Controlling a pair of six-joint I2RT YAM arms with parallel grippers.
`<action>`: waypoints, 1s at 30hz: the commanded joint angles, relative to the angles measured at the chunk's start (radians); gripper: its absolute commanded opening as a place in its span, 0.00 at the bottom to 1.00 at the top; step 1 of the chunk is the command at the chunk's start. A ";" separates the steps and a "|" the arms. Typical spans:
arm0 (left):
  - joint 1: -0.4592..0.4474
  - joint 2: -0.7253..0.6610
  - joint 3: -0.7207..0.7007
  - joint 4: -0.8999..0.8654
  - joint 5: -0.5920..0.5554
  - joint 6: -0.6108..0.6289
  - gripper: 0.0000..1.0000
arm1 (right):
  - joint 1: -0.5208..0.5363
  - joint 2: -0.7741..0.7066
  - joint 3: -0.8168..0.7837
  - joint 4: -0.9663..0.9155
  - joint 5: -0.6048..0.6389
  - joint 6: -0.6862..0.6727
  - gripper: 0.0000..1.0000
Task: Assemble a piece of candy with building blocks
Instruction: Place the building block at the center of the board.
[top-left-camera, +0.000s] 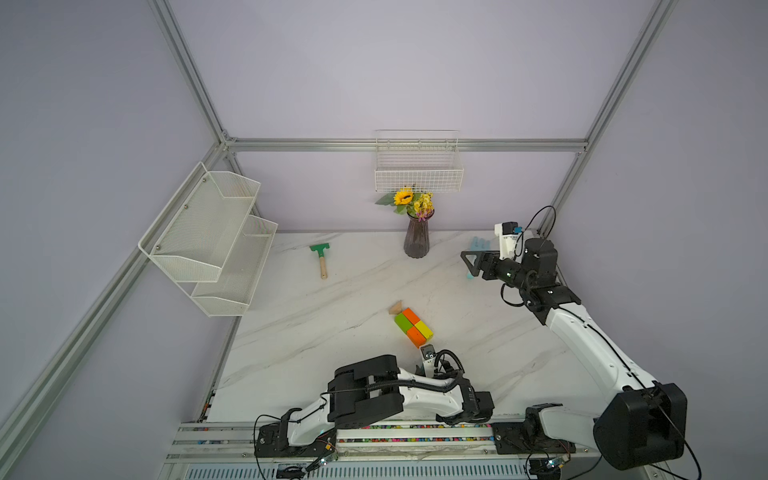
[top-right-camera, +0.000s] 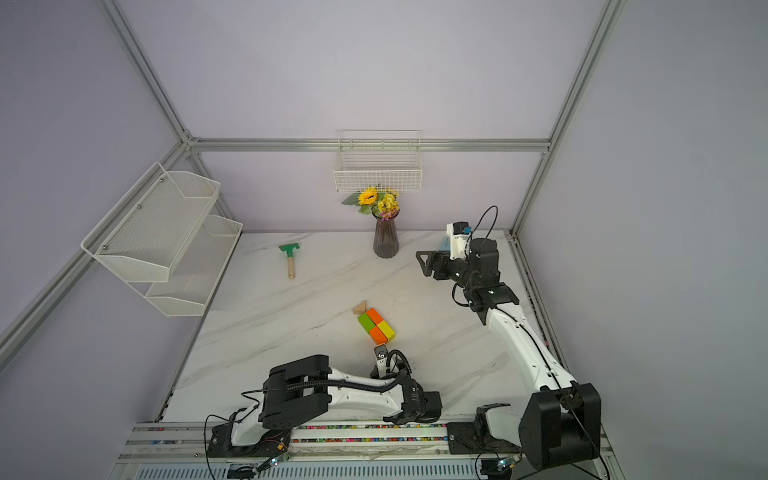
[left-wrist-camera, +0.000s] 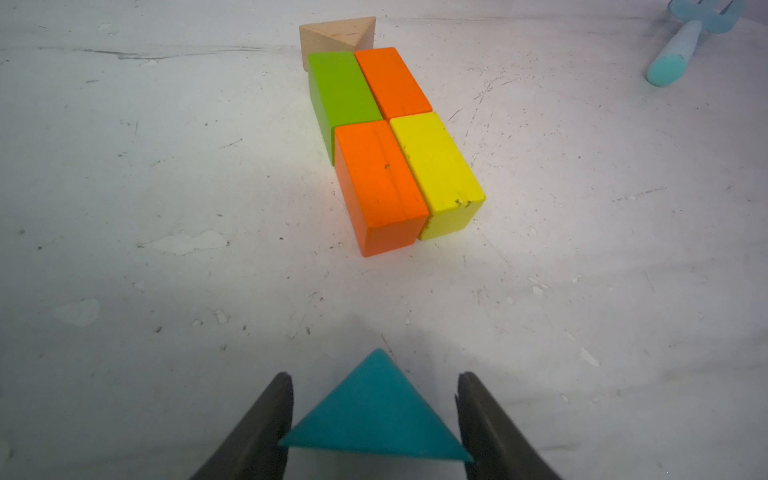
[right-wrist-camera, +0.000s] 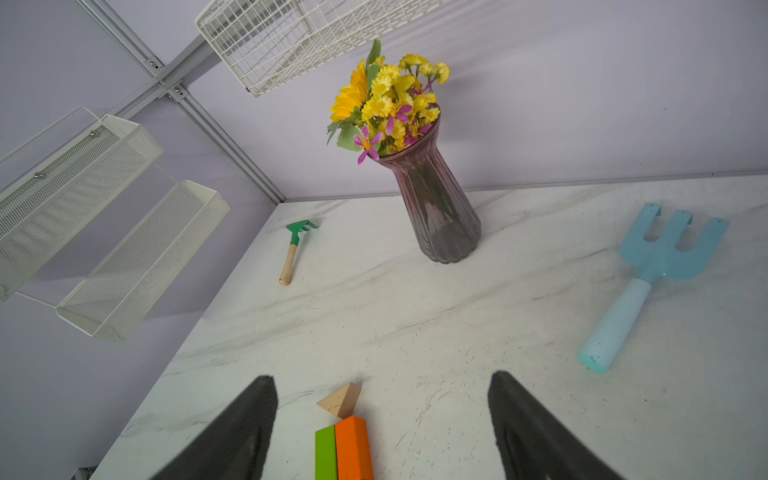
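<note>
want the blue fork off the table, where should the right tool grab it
Probably best: grip the light blue toy fork by its straight round handle, about midway, coming down from above with the right tool spanning the handle's width. It lies flat on the table, and the handle is far narrower than the pronged head.
</note>
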 joint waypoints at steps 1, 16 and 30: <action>0.015 -0.015 0.003 0.036 0.014 -0.011 0.11 | -0.003 -0.002 0.024 -0.024 0.019 -0.009 0.83; 0.029 0.017 0.070 0.069 0.134 0.144 0.36 | -0.004 -0.020 0.040 -0.061 0.048 -0.029 0.83; 0.029 -0.016 0.013 0.165 0.162 0.216 0.97 | -0.004 -0.020 0.040 -0.065 0.053 -0.032 0.84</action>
